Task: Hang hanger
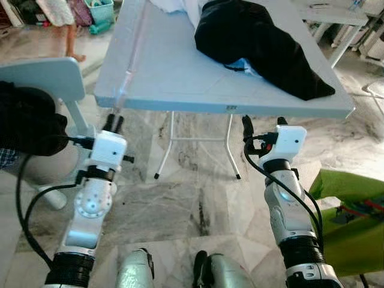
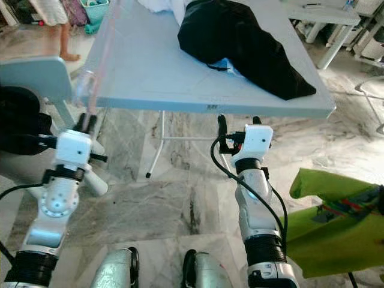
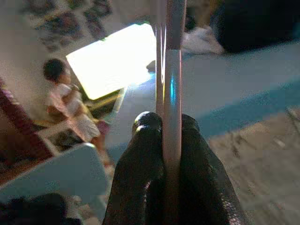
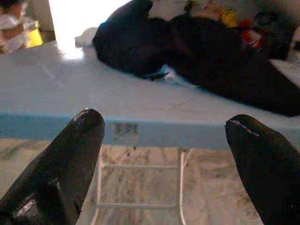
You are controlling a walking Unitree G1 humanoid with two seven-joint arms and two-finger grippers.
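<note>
A thin, translucent pinkish hanger [image 1: 129, 66] rises from my left gripper [image 1: 113, 123] and slants up across the left edge of the table. In the left wrist view the black fingers [image 3: 140, 154] are shut on the hanger's bar [image 3: 171, 93]. My right gripper [image 1: 263, 125] is open with nothing between its fingers, just below and in front of the table's near edge [image 4: 140, 129]. A black garment [image 1: 258, 42] lies heaped on the pale blue folding table [image 1: 168, 78], with white and blue cloth showing under it.
A pale chair [image 1: 42, 78] with dark clothing over it stands at my left. Bright green fabric [image 1: 351, 198] lies low on my right. Far back left are a person [image 1: 63, 24] and a turquoise basket [image 1: 101, 12]. Another white table [image 1: 336, 15] stands back right. Marble floor underfoot.
</note>
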